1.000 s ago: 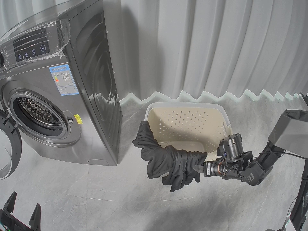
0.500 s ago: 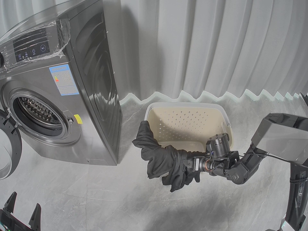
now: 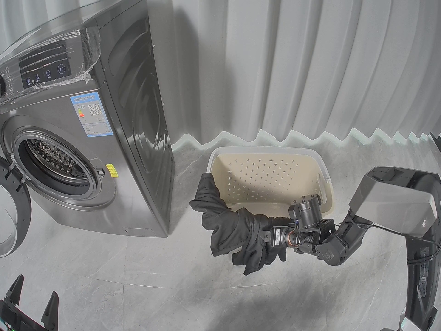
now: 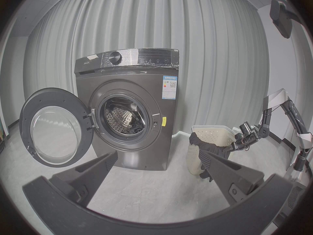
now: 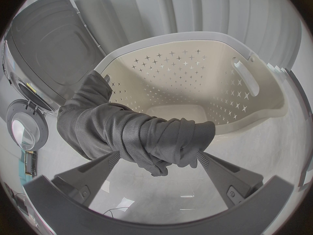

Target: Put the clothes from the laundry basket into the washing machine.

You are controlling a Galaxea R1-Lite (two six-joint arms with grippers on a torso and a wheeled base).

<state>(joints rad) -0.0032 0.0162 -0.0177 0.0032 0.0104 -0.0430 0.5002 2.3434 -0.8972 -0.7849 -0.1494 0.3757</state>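
Straddling the garment (image 5: 130, 131), the right gripper (image 5: 157, 154) has its fingers spread wide to either side of the cloth, not clamped. The garment drapes over the basket's (image 3: 266, 150) near rim, beside the washer (image 3: 133, 116), whose door (image 4: 55, 128) stands open. The left gripper (image 4: 156, 154) hangs low and released, well apart.

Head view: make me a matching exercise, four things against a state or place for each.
Things:
1 washer door
2 basket
3 dark garment
4 right claw

States:
A draped over a rim
B open, straddling bunched cloth
C swung wide open
D standing on the floor

Pairs: 1-C, 2-D, 3-A, 4-B
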